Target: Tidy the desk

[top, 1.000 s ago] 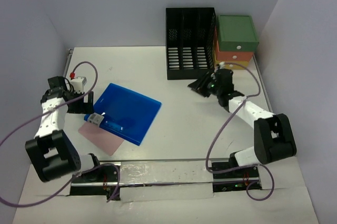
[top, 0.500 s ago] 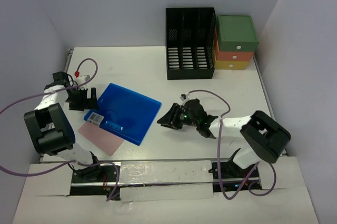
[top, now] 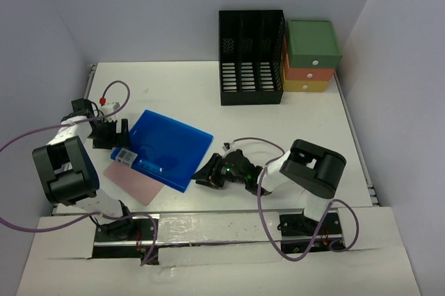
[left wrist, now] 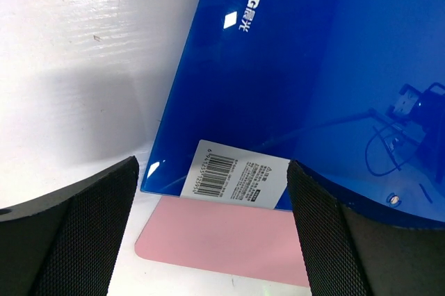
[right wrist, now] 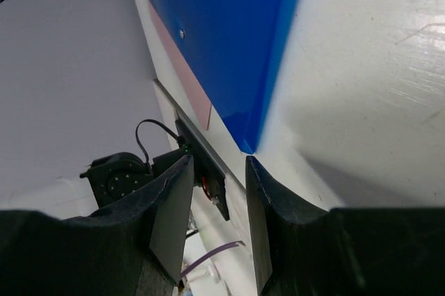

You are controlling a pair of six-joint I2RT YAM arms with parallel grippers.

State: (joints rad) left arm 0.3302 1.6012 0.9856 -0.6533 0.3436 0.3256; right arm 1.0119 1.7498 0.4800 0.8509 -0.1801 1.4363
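Note:
The white desk (top: 292,126) carries a blue plastic folder (top: 170,144) left of centre, lying on a pink sheet (top: 132,181). My left gripper (top: 111,133) is open and empty at the folder's left corner. In the left wrist view the folder (left wrist: 313,80), its barcode label (left wrist: 236,179) and the pink sheet (left wrist: 229,244) lie between the spread fingers (left wrist: 76,233). My right gripper (top: 208,174) is open and empty, low at the folder's near right corner. In the right wrist view the folder corner (right wrist: 222,39) sits just ahead of the fingers (right wrist: 268,219).
A black slotted file rack (top: 252,56) stands at the back of the desk. A green, orange and yellow drawer unit (top: 313,56) stands to its right. A metal rail (top: 215,225) runs along the near edge by the arm bases.
My right arm has swung from near the file rack down and left to the folder's near right corner. My left gripper has shifted slightly toward the folder's left corner.

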